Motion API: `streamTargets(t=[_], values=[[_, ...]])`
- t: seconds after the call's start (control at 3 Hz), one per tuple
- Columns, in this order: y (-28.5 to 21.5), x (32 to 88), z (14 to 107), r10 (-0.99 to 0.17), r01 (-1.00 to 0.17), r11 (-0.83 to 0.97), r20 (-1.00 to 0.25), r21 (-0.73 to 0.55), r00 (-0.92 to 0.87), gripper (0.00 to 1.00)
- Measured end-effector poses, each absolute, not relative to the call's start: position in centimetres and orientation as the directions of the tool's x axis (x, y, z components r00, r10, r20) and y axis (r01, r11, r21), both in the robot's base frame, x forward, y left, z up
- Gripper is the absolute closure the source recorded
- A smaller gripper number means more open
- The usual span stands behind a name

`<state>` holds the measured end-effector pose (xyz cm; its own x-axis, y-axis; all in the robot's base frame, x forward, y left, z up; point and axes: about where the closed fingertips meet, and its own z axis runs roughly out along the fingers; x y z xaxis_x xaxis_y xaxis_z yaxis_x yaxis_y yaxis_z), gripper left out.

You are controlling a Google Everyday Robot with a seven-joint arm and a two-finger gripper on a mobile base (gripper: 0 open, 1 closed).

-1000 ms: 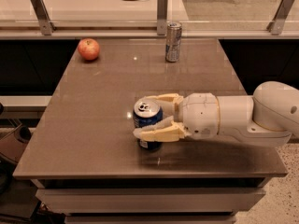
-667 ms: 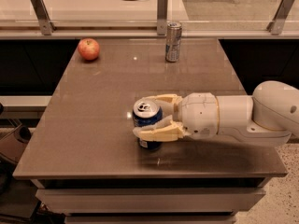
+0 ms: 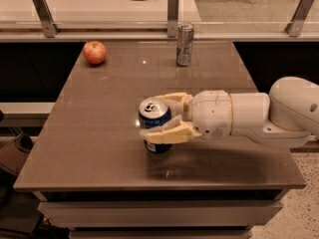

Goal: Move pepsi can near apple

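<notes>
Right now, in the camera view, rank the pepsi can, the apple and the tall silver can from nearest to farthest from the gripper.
1. pepsi can: front centre, clasped in the gripper.
2. silver can: back edge, centre.
3. apple: back left corner.

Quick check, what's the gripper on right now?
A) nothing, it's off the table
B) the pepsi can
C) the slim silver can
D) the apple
B: the gripper is shut around the pepsi can mid-table, while the apple and the slim silver can stand apart at the far edge.
</notes>
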<state>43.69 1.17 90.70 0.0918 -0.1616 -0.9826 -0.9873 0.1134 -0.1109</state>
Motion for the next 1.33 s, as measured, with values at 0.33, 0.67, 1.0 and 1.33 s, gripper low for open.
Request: streamTargets(t=[0.33, 0.67, 1.0, 1.33], values=[[1.4, 45.5, 94.2, -0.168, -0.981, 0.133, -0.979, -0.141, 0.118, 1.0], [1.6, 47.6, 98.3, -0.157, -0.965, 0.203, -0.978, -0.169, 0.138, 1.0], [1.9, 50.8, 101.4, -0.139, -0.936, 0.288, -0.976, -0.203, 0.168, 1.0], [1.6, 54.8, 102.7, -0.126, -0.904, 0.372, -0.977, -0.208, 0.173, 1.0]])
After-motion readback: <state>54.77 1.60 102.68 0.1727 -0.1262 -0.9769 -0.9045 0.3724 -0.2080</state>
